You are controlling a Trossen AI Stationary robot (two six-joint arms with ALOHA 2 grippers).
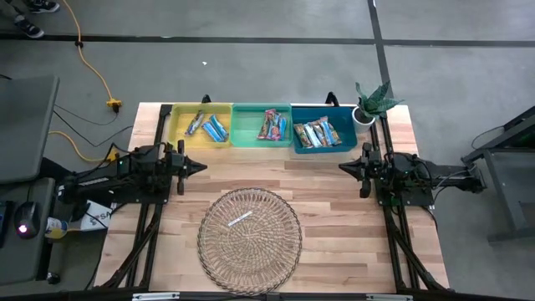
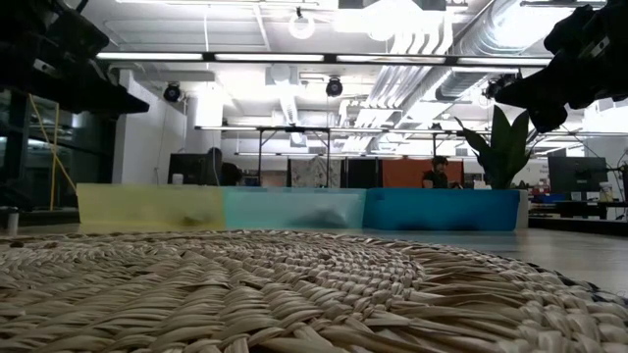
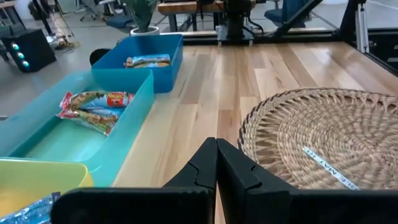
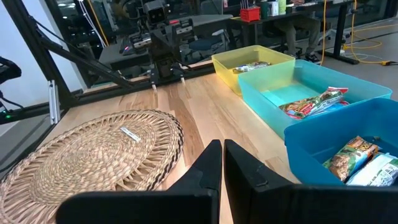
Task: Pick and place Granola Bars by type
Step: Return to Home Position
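We log table point(image 1: 334, 217) | woven basket point(image 1: 250, 251) at 6 o'clock | yellow bin point(image 1: 179, 134), green bin point(image 1: 247, 134), blue bin point(image 1: 347, 124) at 12 | left gripper point(image 1: 201, 166) at 9, right gripper point(image 1: 343, 168) at 3, both pinched closed, empty | Granola Bars point(image 1: 318, 134): blue in yellow, red in green, tan and blue in blue | white strip point(image 1: 240, 219) on basket, perhaps a label

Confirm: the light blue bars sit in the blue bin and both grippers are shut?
No: the high view shows light blue bars in the yellow bin too, not just the blue bin. The left gripper and right gripper are indeed shut.
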